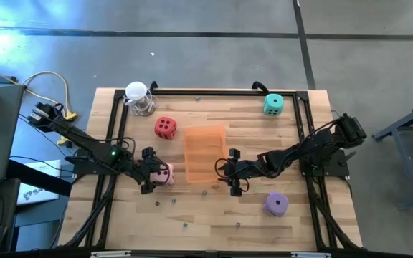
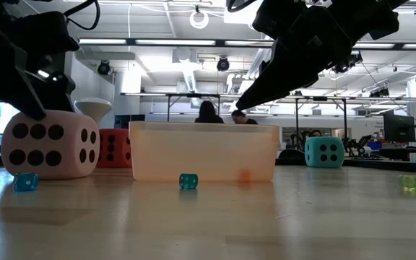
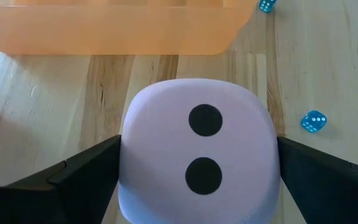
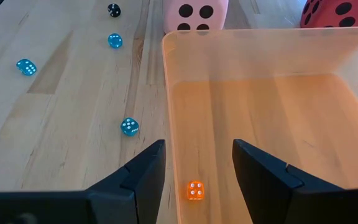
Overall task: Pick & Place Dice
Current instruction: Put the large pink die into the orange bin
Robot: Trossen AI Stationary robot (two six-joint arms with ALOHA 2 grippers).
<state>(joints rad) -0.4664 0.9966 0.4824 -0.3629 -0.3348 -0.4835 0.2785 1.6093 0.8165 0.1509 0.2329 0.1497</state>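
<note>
The tabletop (image 1: 214,215) carries an orange tray (image 1: 205,153) at its middle, with the pink die (image 1: 163,174) just beside the tray's left edge, the red die (image 1: 165,127) behind it, the teal die (image 1: 273,104) at the far right and the purple die (image 1: 276,204) at the near right. The left end effector (image 1: 151,179) straddles the pink die with its jaws wide and not yet pressing; closing squarely on the flat faces before lifting should hold best. The right end effector (image 4: 197,168) hangs half-open and empty over the tray's rim. The right wrist view shows a tiny orange die (image 4: 195,190) inside the tray; the low view alone shows people in the room behind.
</note>
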